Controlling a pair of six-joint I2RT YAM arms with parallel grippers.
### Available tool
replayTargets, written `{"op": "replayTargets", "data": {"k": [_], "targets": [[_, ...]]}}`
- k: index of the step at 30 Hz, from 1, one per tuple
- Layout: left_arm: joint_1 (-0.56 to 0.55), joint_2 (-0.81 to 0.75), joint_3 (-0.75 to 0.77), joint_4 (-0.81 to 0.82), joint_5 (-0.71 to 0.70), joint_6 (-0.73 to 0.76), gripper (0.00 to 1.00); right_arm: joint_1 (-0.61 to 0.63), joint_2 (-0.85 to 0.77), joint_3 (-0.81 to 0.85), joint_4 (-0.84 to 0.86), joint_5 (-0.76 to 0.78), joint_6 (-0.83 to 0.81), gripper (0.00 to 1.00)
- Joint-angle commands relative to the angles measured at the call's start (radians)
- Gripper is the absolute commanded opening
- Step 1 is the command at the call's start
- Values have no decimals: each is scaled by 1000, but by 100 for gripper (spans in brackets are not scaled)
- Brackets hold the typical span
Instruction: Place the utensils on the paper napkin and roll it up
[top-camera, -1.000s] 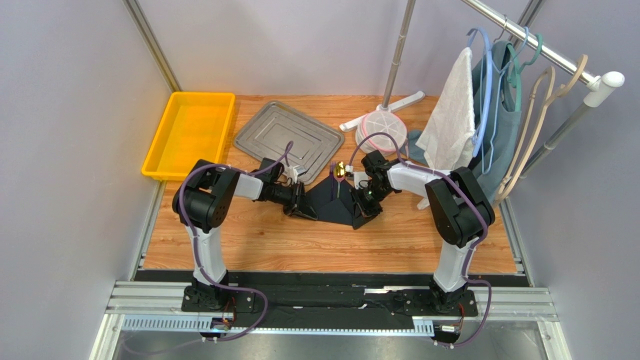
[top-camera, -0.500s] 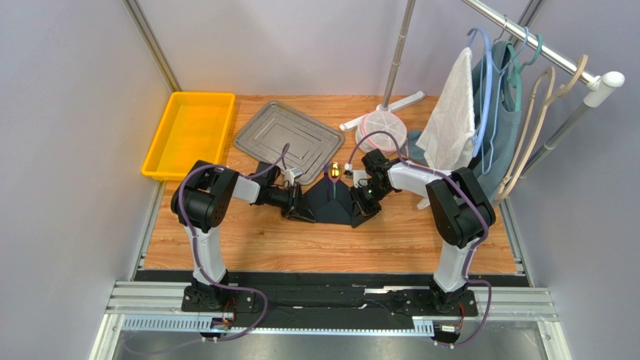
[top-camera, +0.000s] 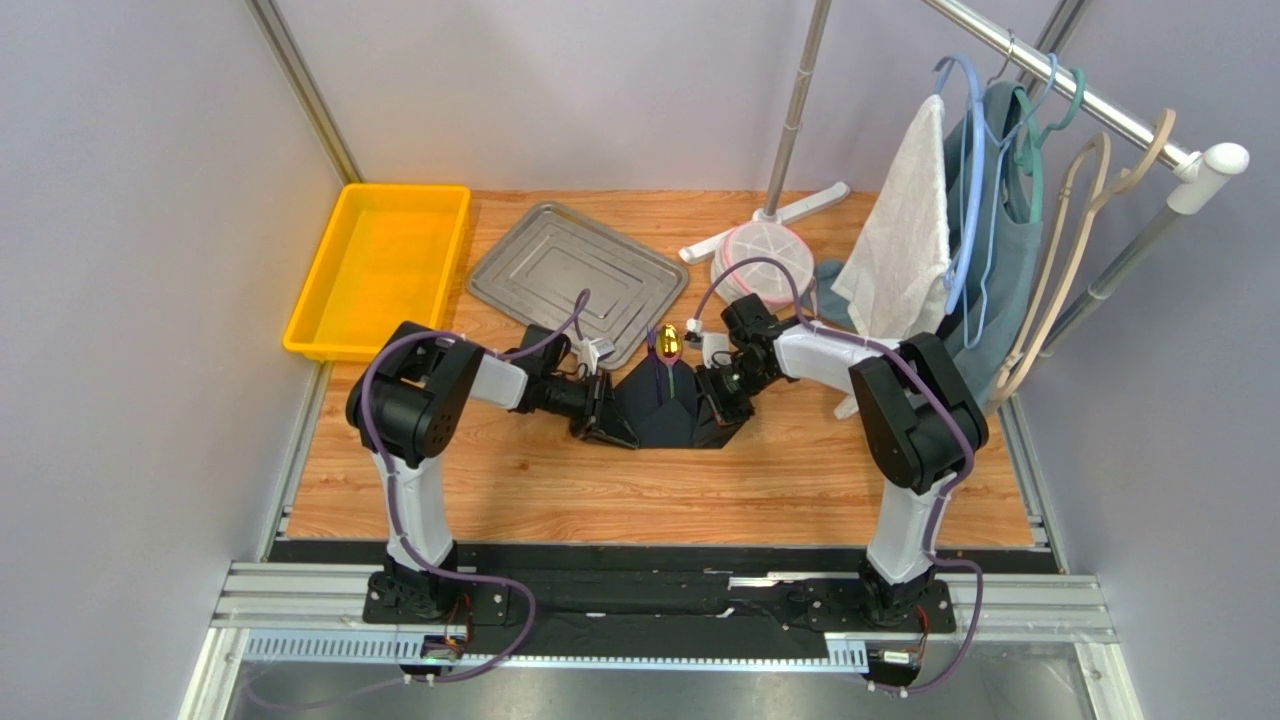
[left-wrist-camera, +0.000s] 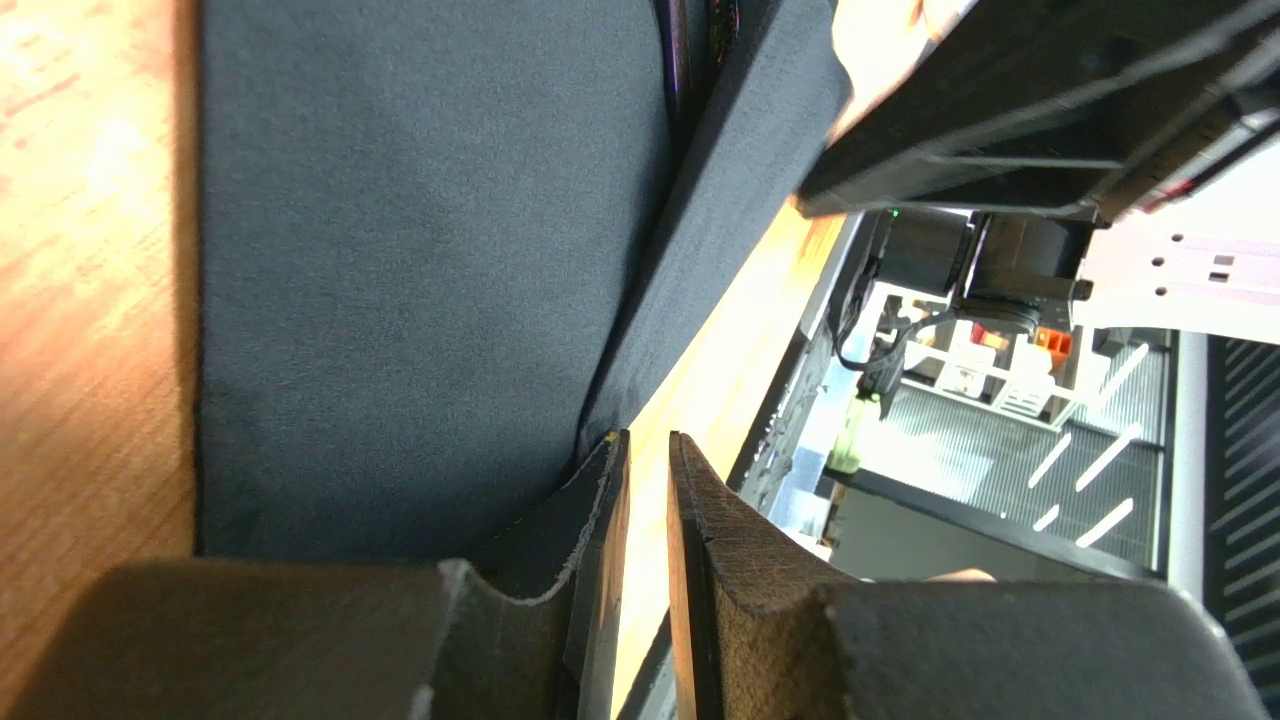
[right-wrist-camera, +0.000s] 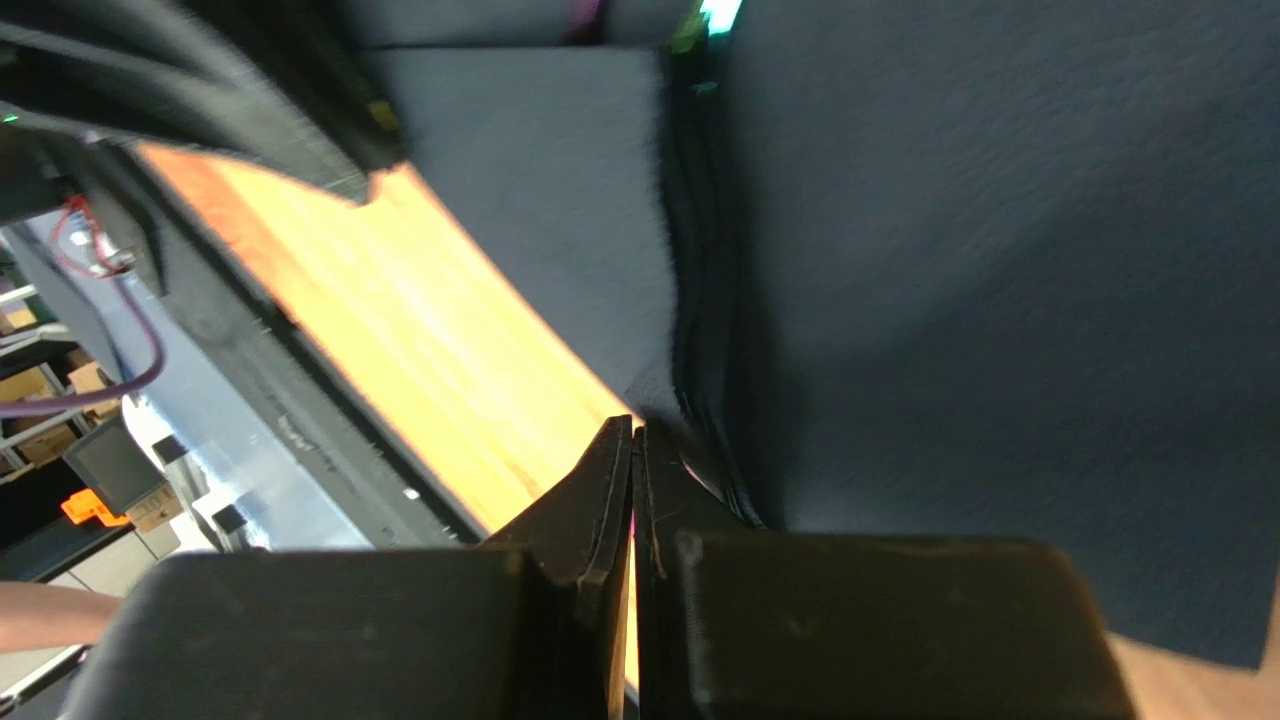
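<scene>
The black paper napkin (top-camera: 661, 408) lies mid-table with its front edge folded up towards its middle. The spoon's gold bowl (top-camera: 669, 341) and the purple fork's (top-camera: 657, 357) head stick out at its far end; the ends of their handles are hidden under the fold. My left gripper (top-camera: 610, 416) is at the left end of the fold; in the left wrist view its jaws (left-wrist-camera: 639, 438) stand a narrow slit apart at the fold of the napkin (left-wrist-camera: 436, 255). My right gripper (top-camera: 720, 407) grips the right end of the fold; its jaws (right-wrist-camera: 634, 428) are pressed together at the napkin's (right-wrist-camera: 977, 285) folded edge.
A grey metal tray (top-camera: 579, 278) lies just behind the left gripper and a yellow bin (top-camera: 376, 270) at the far left. A round white-and-pink lid (top-camera: 763, 258), a stand pole, a white towel (top-camera: 902, 225) and hangers on a rack are at the back right.
Both grippers have stayed nearly in place at the napkin's folded front edge. The napkin now looks narrower.
</scene>
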Motion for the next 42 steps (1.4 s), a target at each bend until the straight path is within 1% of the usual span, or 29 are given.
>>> {"op": "replayTargets", "data": {"k": [1, 5, 10, 13, 16, 18, 21, 22, 24, 25, 27, 29, 33, 34, 36, 39, 42], "targets": [[-5, 6, 13, -27, -50, 42, 24, -2, 45, 32, 36, 53, 0, 2], [1, -35, 4, -41, -37, 60, 29, -2, 59, 23, 22, 85, -14, 2], [50, -80, -24, -93, -15, 97, 32, -2, 56, -3, 19, 104, -34, 1], [82, -82, -18, -127, -17, 142, 33, -2, 56, -6, 18, 95, -36, 0], [93, -94, 5, -226, -47, 210, 33, -2, 53, -4, 13, 90, -36, 0], [93, -127, 4, -232, -50, 237, 33, -2, 53, 0, 9, 81, -36, 0], [89, -183, -2, -178, -1, 229, 34, -2, 45, 6, 4, 68, -34, 0], [83, -228, -2, -166, 15, 226, 34, -2, 42, 9, 1, 62, -34, 0], [53, -268, 4, -138, 17, 226, 35, -2, 41, 22, -10, 46, -31, 0], [43, -297, 2, -97, 20, 206, 35, -2, 39, 26, -13, 39, -30, 0], [-3, -302, 4, -13, 14, 173, 35, -2, 31, 31, -22, 27, -28, 1], [-46, -281, 13, 35, -10, 105, 35, -2, 27, 34, -28, 21, -30, 1], [-91, -162, 33, 242, -49, -53, 35, -3, 28, 34, -44, 3, -27, 1], [-98, -142, 39, 270, -56, -103, 34, -3, 30, 34, -44, -4, -24, 1], [-117, -90, 56, 346, -63, -148, 34, -3, 31, 36, -47, -11, -17, 1], [-134, -40, 82, 393, -80, -193, 34, -5, 31, 42, -47, -13, -14, 1], [-137, -5, 102, 402, -96, -208, 34, -3, 30, 48, -48, -19, -11, 1]]}}
